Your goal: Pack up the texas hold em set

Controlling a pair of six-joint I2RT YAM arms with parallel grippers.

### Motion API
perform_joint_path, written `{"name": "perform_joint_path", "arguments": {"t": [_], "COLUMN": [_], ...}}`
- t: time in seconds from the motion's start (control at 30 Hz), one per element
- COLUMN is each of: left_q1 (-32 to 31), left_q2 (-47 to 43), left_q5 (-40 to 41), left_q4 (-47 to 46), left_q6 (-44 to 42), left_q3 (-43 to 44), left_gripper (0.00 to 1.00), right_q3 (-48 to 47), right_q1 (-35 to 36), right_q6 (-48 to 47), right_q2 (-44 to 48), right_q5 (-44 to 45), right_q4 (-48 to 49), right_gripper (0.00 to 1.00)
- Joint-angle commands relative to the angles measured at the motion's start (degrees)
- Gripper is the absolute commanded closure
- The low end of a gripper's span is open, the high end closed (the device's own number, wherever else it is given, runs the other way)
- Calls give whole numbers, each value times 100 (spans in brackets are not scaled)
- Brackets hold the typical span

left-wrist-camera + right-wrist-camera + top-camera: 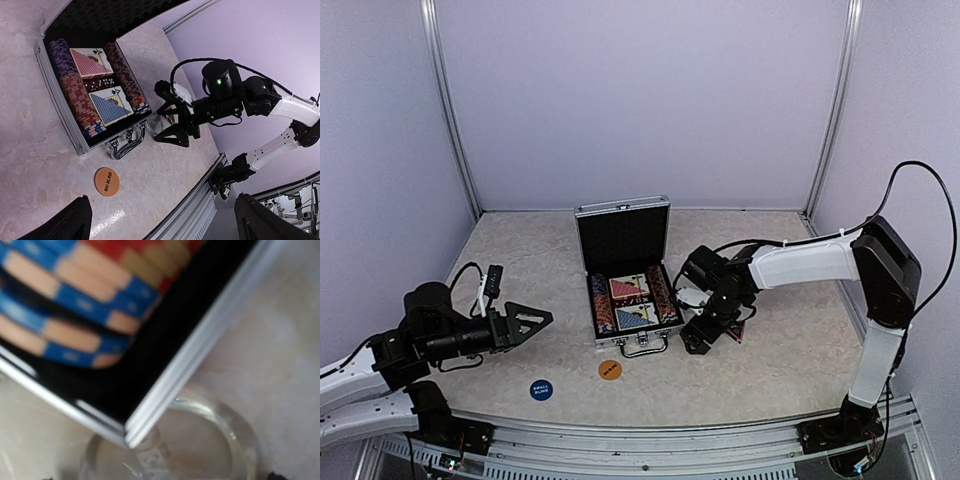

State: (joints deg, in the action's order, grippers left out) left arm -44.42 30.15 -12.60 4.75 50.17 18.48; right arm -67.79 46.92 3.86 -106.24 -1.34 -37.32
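From above, the open briefcase stands in the middle of the bench. The right claw is low, just beside its near right corner. The left claw, fingers apart and empty, hangs well to the left.

The left wrist view shows the right claw's fingers also apart, holding nothing.

In the right wrist view, the clear disc lies flat directly below this claw, and the case's corner overlaps its far edge. It is round, transparent and thin, with no long axis. The right arm is clearly nearer.

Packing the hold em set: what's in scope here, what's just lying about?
Job: open briefcase, chips and card decks inside, orange disc, blue disc, clear disc at its corner.
Not job: fixtures only, table, front rail.
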Motion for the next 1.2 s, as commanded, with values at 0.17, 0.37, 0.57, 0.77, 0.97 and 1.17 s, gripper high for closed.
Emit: {"name": "perform_joint_path", "arguments": {"t": [0.17,0.37,0.57,0.77,0.97,1.17], "left_q1": [-40,-36,-40,-38,-40,-48], "left_q2": [2,-40,-84,-116,-131,-112], "left_q5": [67,81,86,89,82,58], "left_q4": [-236,-210,-173,-163,-173,-228], "left_q6": [82,81,80,78,89,119], "left_q3": [-168,-178,-187,-196,-187,-204], "left_gripper": [1,1,1,1,1,1], "right_q3": [-289,-391,-430,-582,-827,-1582], "right_q1": [20,62,147,238,344,690], "right_q6": [-157,-157,-103,42,269,202], "right_q2": [-323,-397,-238,241,671,309], "right_q5": [86,229,311,501,558,640], "right_q4": [-264,-371,-572,-862,-919,-991], "right_gripper": [29,38,67,68,67,67]}}
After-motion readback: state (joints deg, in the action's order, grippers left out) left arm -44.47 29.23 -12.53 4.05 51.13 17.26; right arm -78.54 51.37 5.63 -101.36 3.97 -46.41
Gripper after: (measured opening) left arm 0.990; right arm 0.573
